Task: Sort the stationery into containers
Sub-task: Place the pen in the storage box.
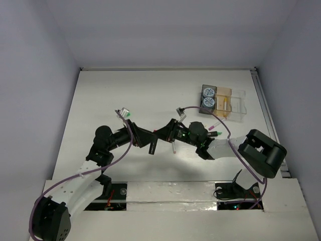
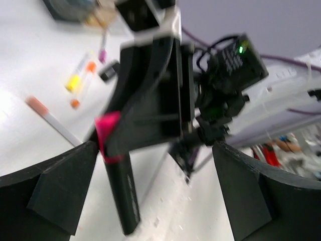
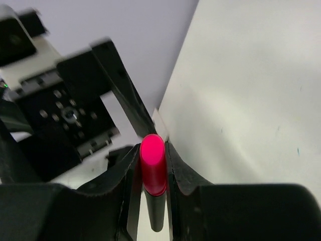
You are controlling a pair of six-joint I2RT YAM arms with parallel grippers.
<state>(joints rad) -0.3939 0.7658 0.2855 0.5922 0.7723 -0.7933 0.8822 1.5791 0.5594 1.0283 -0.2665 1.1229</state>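
Now | right gripper (image 3: 152,150) clamps pink-capped highlighter (image 3: 152,163) | likely light, rigid, slick: pinch mid-barrel | left gripper (image 2: 153,170) agape | containers (image 1: 239,106) at two o'clock

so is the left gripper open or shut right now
Open: the left gripper has its fingers wide apart, not closed on the pink-capped highlighter, which the right gripper clamps.

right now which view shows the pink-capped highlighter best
Left wrist view: it shows the highlighter side-on, pink cap and whole black barrel. The right wrist view shows mostly the cap end-on, pinched in the right gripper. In the top view it is small, its black barrel showing between the arms.
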